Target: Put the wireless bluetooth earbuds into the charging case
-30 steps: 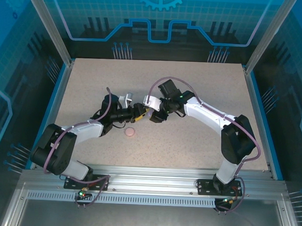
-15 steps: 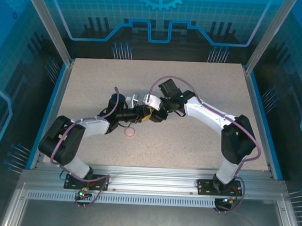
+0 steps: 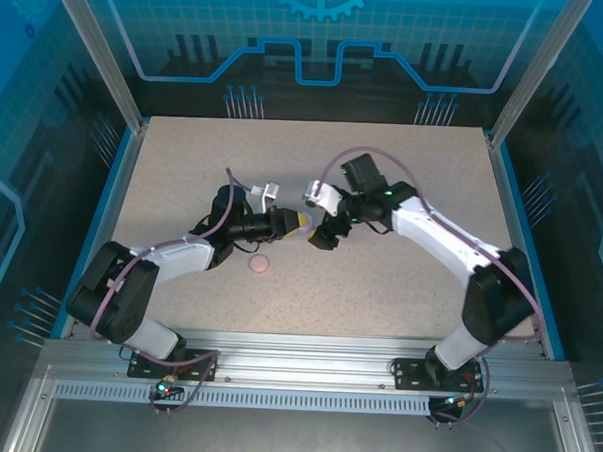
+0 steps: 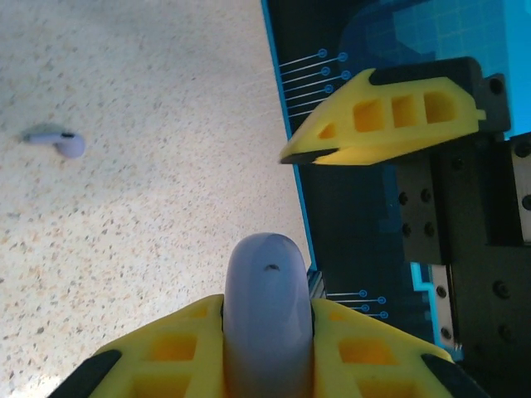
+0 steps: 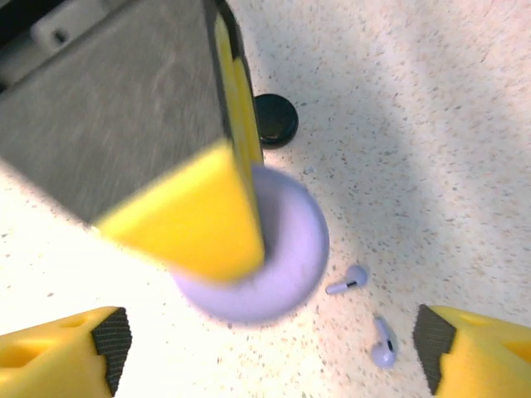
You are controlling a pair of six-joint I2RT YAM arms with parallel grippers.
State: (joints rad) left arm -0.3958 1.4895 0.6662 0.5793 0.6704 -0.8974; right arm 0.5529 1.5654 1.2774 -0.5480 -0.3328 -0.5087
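Observation:
My left gripper (image 3: 290,223) is shut on a round lilac charging case (image 4: 267,307), held on edge above the table; the case also shows past my left finger (image 5: 191,215) as a lilac disc (image 5: 286,249). Just to the right of the case, my right gripper (image 3: 322,234) stands wide open around nothing, its fingertips (image 5: 70,348) far apart. Two lilac earbuds (image 5: 348,280) (image 5: 383,342) lie on the table below the case. One lilac earbud (image 4: 58,141) lies on the table in the left wrist view, and my right gripper's finger (image 4: 390,116) hangs ahead of the case.
A pale pink round case (image 3: 261,265) lies on the table in front of the left arm. A black round case (image 5: 275,118) sits on the table near the left gripper. Blue walls and metal posts (image 3: 518,85) ring the speckled table (image 3: 399,290).
My left gripper has shut on the lilac case. My right gripper has opened, let go of the case and drawn back a little to the right.

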